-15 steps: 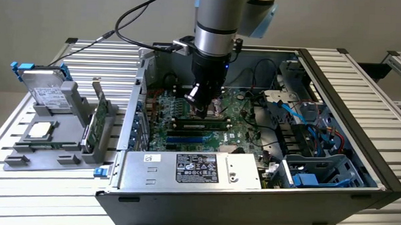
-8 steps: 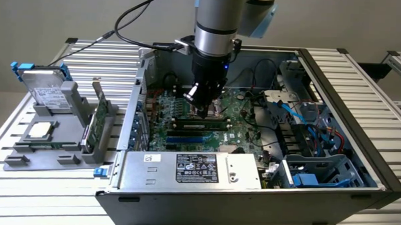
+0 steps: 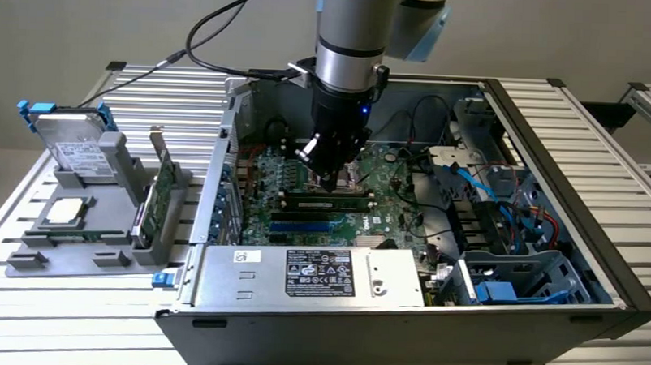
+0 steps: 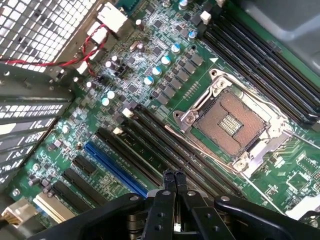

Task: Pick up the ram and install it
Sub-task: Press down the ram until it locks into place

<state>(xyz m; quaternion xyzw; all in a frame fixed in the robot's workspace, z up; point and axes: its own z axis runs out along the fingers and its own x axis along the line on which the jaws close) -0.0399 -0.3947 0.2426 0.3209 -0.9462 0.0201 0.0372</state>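
Observation:
The ram [image 3: 325, 203], a long dark stick with black chips, lies seated in a slot of the motherboard [image 3: 384, 221] inside the open computer case [image 3: 565, 158]. My gripper [image 3: 331, 176] hangs just above and behind the ram, pointing down at the board. In the wrist view the gripper [image 4: 173, 176] is shut, fingertips pressed together with nothing between them, right over the row of long black memory slots [image 4: 150, 145]. I cannot tell whether the tips touch the board or the stick.
An empty CPU socket [image 4: 232, 122] lies beside the slots, and a blue slot [image 4: 115, 165] on their other side. At the exterior view's left, a grey rack [image 3: 85, 247] holds a silver hard drive [image 3: 77, 149] and a green card [image 3: 157, 197]. The power supply [image 3: 312, 275] and blue cables [image 3: 488, 184] crowd the case.

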